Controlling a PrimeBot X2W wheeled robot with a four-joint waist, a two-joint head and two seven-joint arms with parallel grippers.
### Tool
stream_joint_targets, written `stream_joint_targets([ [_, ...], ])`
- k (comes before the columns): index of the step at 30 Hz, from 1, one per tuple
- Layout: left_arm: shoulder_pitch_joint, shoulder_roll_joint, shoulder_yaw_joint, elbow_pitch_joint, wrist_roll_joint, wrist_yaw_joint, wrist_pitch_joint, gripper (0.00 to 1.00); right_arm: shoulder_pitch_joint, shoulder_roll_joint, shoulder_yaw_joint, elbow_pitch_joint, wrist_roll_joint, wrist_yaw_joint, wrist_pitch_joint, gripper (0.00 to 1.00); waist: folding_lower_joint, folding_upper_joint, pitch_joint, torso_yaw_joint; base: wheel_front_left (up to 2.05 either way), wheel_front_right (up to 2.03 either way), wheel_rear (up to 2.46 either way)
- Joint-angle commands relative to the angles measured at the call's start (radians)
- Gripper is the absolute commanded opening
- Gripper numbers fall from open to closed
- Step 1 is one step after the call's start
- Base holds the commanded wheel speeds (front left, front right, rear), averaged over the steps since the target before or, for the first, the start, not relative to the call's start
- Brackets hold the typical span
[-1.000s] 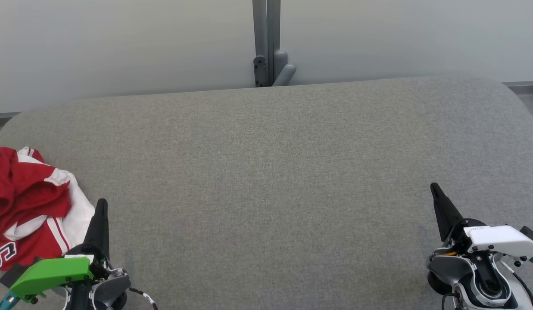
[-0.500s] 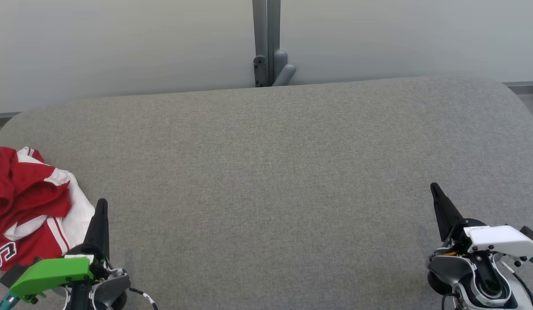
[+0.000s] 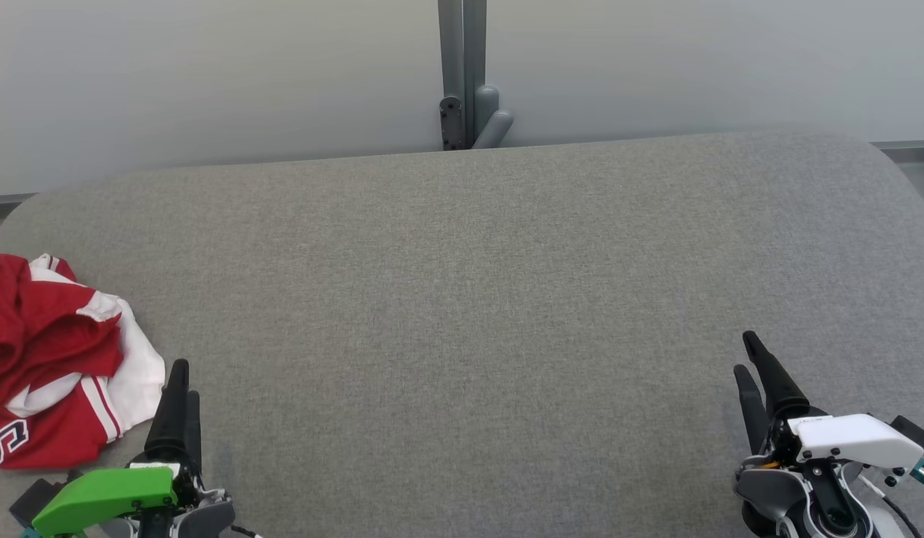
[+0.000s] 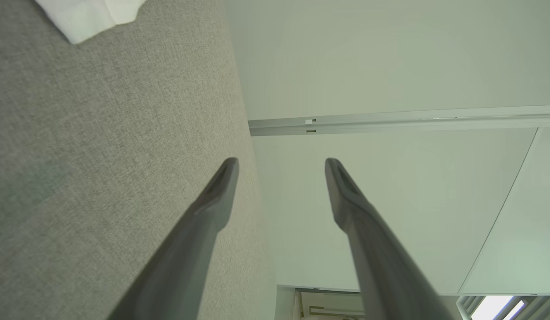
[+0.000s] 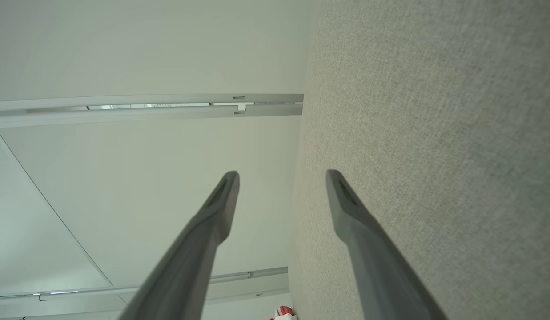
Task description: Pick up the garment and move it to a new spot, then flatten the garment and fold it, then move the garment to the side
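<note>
Garment (image 3: 51, 366) unmoved, left tool (image 4: 280, 162), right tool (image 5: 281, 173) newly spread

Garment (image 3: 51, 359) at the worktop's (image 3: 469, 299) left edge (toward the front corner), left end effector (image 3: 185, 377) just right of it, right end effector (image 3: 743, 353) front-right.

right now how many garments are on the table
1: a red and white garment, crumpled at the table's left edge, just left of the left pincer. Its far side runs out of frame.
</note>
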Motion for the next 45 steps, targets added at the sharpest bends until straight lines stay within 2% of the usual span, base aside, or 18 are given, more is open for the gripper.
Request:
stream_joint_targets([
  [1, -0.018, 0.007, -0.002, -0.014, 0.037, -0.001, -0.012, 1.0, -0.021, -0.016, 0.01, -0.017, -0.029, 0.0, -0.013, 1.0, 0.0, 0.0, 0.001, 0.0, 0.0, 0.0, 0.0],
  [25, -0.008, 0.005, -0.031, -0.017, 0.562, 0.013, -0.114, 1.0, -0.025, -0.023, 0.04, -0.004, -0.497, 0.0, -0.118, 1.0, 0.0, 0.0, 0.008, 0.002, 0.0, 0.0, 0.0],
  [45, 0.008, 0.007, -0.066, -0.016, 0.826, 0.031, -0.18, 1.0, -0.012, -0.022, 0.067, -0.006, -0.764, 0.001, -0.183, 1.0, 0.0, 0.0, 0.015, 0.002, 0.0, 0.0, 0.0],
])
